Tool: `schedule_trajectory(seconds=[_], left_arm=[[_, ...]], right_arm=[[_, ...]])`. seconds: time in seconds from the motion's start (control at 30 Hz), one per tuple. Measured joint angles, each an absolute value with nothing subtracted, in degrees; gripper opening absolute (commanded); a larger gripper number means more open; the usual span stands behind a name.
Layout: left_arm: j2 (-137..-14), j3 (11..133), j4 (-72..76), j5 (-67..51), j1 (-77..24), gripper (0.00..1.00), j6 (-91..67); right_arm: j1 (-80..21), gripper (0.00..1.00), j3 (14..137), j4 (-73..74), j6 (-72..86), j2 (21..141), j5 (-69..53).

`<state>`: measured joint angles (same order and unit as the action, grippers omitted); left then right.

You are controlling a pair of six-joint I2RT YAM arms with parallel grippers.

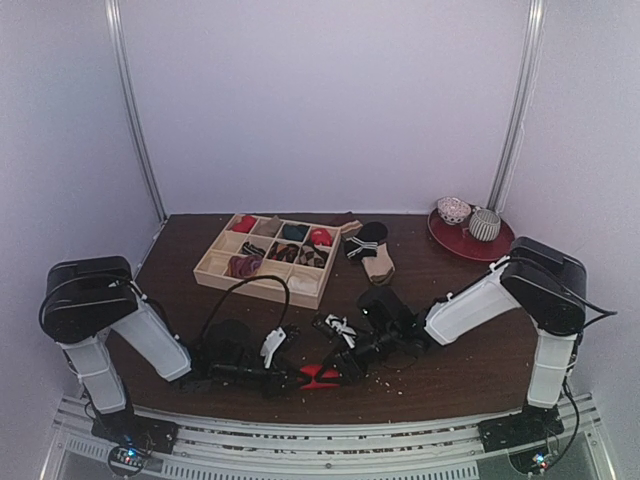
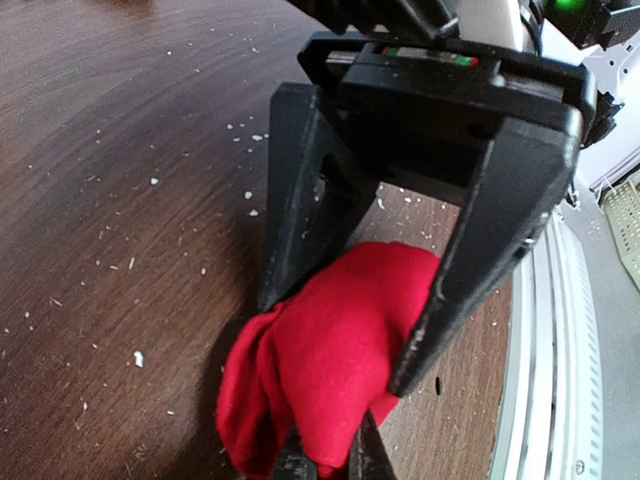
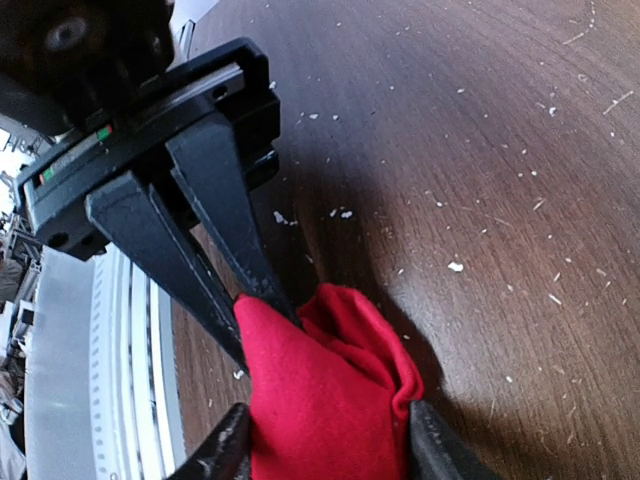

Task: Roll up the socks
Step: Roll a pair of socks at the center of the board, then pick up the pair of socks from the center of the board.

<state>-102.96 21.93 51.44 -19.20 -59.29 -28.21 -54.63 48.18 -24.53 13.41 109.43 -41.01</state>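
Holding the red sock (image 2: 320,360) bunched at the near edge of the table (image 1: 180,262): left jaws pinch its fold, right jaws clamp the bundle. We judge opposing pulls could unroll it or drag it off.

"Where did the top camera sit?"

"High above and behind both arm bases. It looked down and forward across the dark brown wooden table (image 1: 420,262) to the pale back wall (image 1: 330,100), from far enough off to take in the whole tabletop."

"And the wrist cameras?"

"Each sat low and very close to the wood, looking out along its own fingers. The left one faced the right arm's black two-finger gripper (image 2: 335,340), and the right one faced the left arm's black two-finger gripper (image 3: 268,335). So the two looked towards each other."

"What did all three share?"

"The bright red fabric sock (image 1: 318,376) by the table's near edge. It was small from above, but the sock (image 2: 320,370) was large in the left close view, and the sock (image 3: 320,400) was just as large in the right."
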Motion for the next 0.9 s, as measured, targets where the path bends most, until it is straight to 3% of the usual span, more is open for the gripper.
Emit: schedule_trajectory(seconds=[0.17, 0.37, 0.5, 0.7, 0.9], left_arm=[[-102.96, 22.20, 51.20, -19.51, -59.29, 0.00, -27.92], [-102.96, 22.59, 50.43, -19.55, -59.24, 0.00, -27.27], [-102.63, 23.27, 48.75, -19.64, -59.18, 0.02, -26.55], [-97.27, 25.82, 37.39, -16.40, -59.42, 0.50, -25.23], [-80.82, 26.94, 15.35, -5.89, -57.54, 0.85, -23.62]], right_arm=[[-54.70, 0.32, 46.61, -27.18, 15.03, 109.65, -41.34], [-54.76, 0.04, 46.39, -28.67, 16.78, 110.30, -42.39], [-54.61, 0.00, 46.39, -28.88, 17.56, 110.54, -42.68], [-54.96, 0.00, 46.22, -28.25, 18.63, 109.47, -40.47], [-54.13, 0.00, 46.41, -23.97, 18.85, 104.81, -36.05]])
